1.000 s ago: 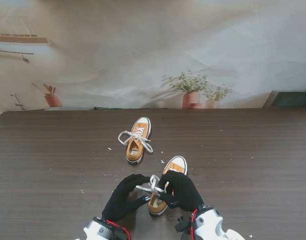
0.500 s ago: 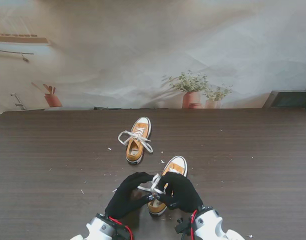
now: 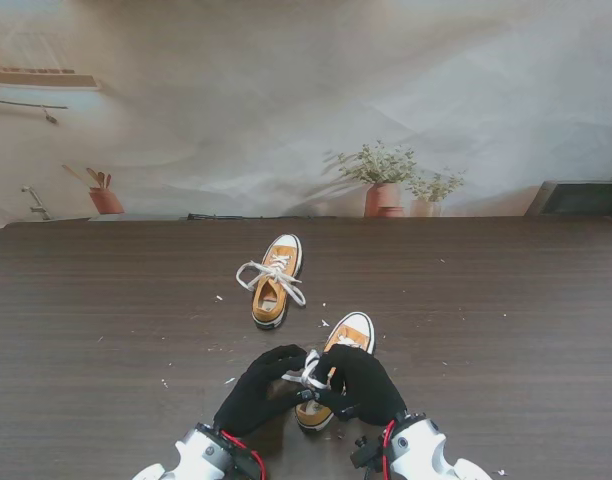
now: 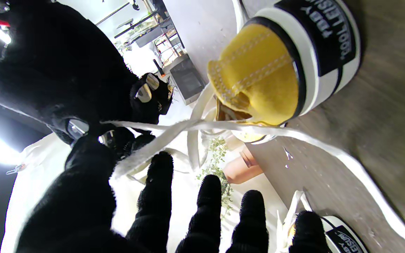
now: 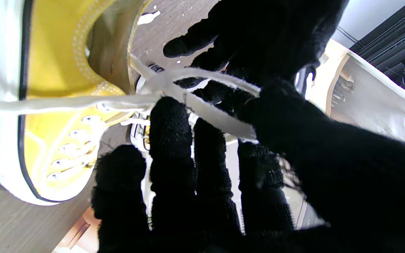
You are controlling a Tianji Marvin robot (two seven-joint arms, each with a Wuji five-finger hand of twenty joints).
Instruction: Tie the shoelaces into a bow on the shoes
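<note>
Stand view: laces (image 3: 306, 370) betw. left hand (image 3: 258, 392) & right hand (image 3: 364, 384).

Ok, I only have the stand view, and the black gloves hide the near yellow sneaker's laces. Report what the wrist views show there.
Observer: In the left wrist view, two strands of the flat white lace cross beside the heel of the near yellow canvas sneaker. No finished bow shows.
Operator: Say who holds what.
Observer: The right hand pinches one strand at its fingertips.
Operator: Now the other hand.
Observer: The left hand is mostly open, with the other strand between thumb and forefinger.
</note>
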